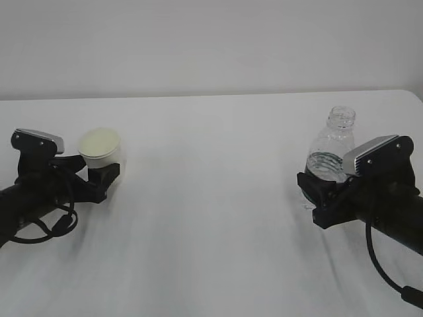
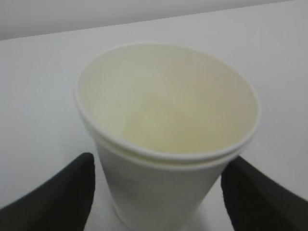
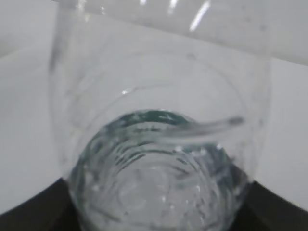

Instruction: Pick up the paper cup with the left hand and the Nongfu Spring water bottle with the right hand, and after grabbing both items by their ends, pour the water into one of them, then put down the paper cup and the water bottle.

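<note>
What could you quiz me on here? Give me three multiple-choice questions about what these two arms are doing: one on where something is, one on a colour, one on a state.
1. Where is the paper cup?
A. at the left tool
B. at the right tool
C. mid-table

2. What colour is the cup's inside?
A. blue
B. pale cream
C. red

3. How is the bottle's neck?
A. capped
B. taped
C. capless

Answers:
1 A: the exterior view shows it between the left tool's fingers.
2 B: the left wrist view looks into a cream interior.
3 C: the threaded neck stands open above the right tool.
</note>
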